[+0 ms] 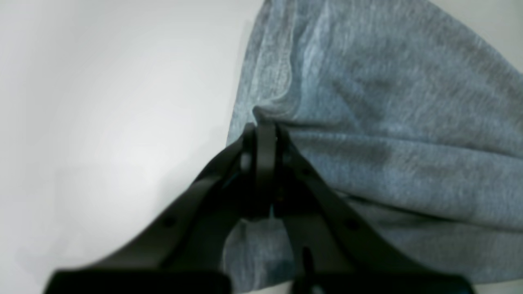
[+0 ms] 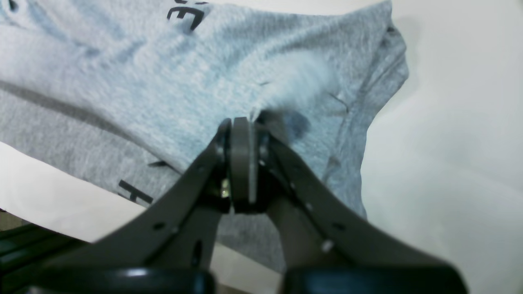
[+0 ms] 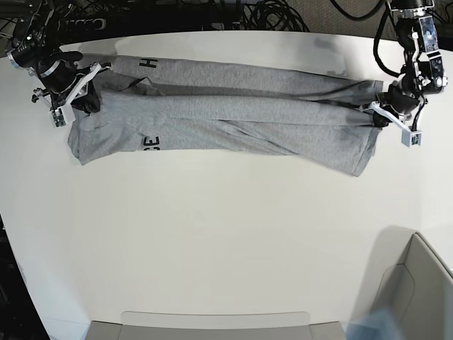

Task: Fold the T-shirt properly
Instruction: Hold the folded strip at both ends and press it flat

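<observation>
The heather-grey T-shirt (image 3: 226,117) lies stretched in a long band across the far part of the white table (image 3: 226,234), folded lengthwise, with black letters showing near its left end. My left gripper (image 3: 376,113) is shut on the shirt's right end; in the left wrist view the gripper (image 1: 263,130) pinches a gathered fold of the grey cloth (image 1: 388,122). My right gripper (image 3: 90,95) is shut on the shirt's left end; in the right wrist view the gripper (image 2: 241,122) pinches the lettered cloth (image 2: 163,81).
A grey bin (image 3: 417,297) stands at the table's near right corner and a grey tray edge (image 3: 212,327) runs along the front. Black cables (image 3: 233,14) lie behind the table's far edge.
</observation>
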Tool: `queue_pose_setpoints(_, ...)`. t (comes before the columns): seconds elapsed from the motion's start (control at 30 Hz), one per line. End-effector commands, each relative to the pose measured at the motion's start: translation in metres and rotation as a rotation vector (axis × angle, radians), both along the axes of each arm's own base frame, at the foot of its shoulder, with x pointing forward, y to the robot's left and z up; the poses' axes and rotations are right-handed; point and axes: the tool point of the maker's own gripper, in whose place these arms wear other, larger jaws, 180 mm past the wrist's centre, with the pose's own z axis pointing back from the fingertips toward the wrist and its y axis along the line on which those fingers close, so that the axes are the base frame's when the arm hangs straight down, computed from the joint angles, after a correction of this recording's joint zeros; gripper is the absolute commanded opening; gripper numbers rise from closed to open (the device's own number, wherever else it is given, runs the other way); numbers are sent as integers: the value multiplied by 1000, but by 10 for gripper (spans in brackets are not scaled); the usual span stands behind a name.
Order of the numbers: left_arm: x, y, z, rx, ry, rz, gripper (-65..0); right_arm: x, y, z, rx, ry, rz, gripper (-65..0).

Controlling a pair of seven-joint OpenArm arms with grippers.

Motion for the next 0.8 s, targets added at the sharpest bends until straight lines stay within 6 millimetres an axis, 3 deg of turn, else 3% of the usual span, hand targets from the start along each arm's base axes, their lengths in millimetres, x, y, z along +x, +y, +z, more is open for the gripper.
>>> queue_pose_setpoints(0.0,5,6,10,21,-33,-6,-650,5,-1,10,-2,-39,2,-650)
queue_pose_setpoints(0.4,-13,-3,3,13,5,-24,-650,2,4,6,14,-30,1,-650)
queue_pose_setpoints(0.53,-11,-10,15,6,-48,-12,-501,3,3,6,13,-30,2,-650)
queue_pose_setpoints(0.67,-5,-20,37,22,-109,-44,-490,3,2,7,9,-30,4,-650)
queue_pose_setpoints(0.77,-4,-21,38,21,-107,-46,-490,3,2,7,9,-30,4,-650)
